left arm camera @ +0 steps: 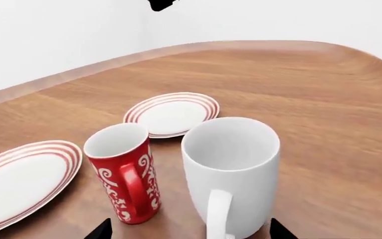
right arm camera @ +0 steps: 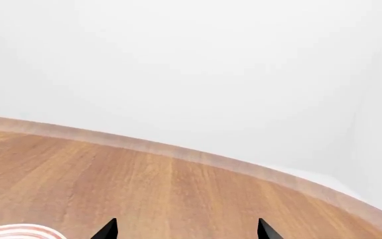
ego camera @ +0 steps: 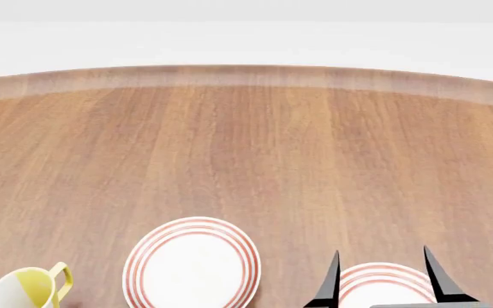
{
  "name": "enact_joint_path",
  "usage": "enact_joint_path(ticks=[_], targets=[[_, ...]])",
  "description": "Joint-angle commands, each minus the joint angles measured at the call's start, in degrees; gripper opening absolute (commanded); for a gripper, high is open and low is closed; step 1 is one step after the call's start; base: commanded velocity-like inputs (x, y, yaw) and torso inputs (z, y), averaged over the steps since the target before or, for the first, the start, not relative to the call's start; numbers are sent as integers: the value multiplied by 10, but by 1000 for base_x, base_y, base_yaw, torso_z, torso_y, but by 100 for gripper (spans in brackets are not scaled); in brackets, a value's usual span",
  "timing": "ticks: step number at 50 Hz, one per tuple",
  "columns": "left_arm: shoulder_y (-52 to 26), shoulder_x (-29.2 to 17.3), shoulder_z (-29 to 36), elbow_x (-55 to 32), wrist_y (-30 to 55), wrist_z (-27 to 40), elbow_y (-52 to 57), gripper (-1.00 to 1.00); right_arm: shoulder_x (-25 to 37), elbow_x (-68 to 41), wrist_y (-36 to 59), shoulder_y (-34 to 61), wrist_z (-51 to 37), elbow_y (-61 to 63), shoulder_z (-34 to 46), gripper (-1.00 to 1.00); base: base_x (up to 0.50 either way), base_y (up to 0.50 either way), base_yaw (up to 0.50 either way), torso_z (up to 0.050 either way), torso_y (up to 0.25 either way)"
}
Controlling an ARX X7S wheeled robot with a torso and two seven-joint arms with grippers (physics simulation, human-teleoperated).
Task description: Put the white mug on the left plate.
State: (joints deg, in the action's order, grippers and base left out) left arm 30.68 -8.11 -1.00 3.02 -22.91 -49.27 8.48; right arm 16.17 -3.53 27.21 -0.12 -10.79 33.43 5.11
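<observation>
The left gripper (left arm camera: 185,230) is sitting wide apart and holding nothing, lining up on the white mug (left arm camera: 232,172) beside the red mug (left arm camera: 124,170), needing to close in and grab it.

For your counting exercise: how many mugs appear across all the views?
3: white mug beside the red patterned mug in the left wrist view; yellow-handled mug at the head view's bottom-left corner.

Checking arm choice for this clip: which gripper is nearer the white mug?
Left. The left gripper is open right at the white mug, handle facing it. The right gripper hovers open over a plate; no mug shows in its wrist view.
</observation>
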Motion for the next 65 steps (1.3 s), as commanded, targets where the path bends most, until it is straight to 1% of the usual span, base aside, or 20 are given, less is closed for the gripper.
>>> enact_joint_path(ticks=[1,14,20,27,32,36,42,52,57,60,65], targets=[[-13,-3,18,-2,8,3,-25,100,2,-3,-2,0,-2,-2,1,100,0,0,0,0,0],[-27,-7,37,9,8,11,-63,100,5,-5,0,1,-5,-2,2,100,0,0,0,0,0],[-45,-9,45,14,1,17,-98,100,4,-5,-1,3,-7,-3,5,100,0,0,0,0,0],[-50,-11,50,18,5,23,-103,100,5,-9,1,4,-6,-6,7,100,0,0,0,0,0],[-74,-10,52,31,12,35,-126,100,6,-12,1,2,-7,-3,4,100,0,0,0,0,0],[-72,-11,56,31,22,35,-110,100,7,-12,0,3,-8,-4,5,100,0,0,0,0,0],[-82,-10,62,34,24,39,-113,100,7,-14,-2,5,-9,-7,6,100,0,0,0,0,0],[-86,-11,77,36,18,42,-131,100,10,-17,1,3,-12,0,2,100,0,0,0,0,0],[-103,-9,81,38,5,52,-168,100,10,-19,-1,4,-13,-2,3,100,0,0,0,0,0],[-102,-9,84,36,11,51,-165,100,10,-20,3,5,-14,2,3,100,0,0,0,0,0],[-111,-9,90,37,-3,57,-190,100,11,-23,1,3,-15,2,0,100,0,0,0,0,0]])
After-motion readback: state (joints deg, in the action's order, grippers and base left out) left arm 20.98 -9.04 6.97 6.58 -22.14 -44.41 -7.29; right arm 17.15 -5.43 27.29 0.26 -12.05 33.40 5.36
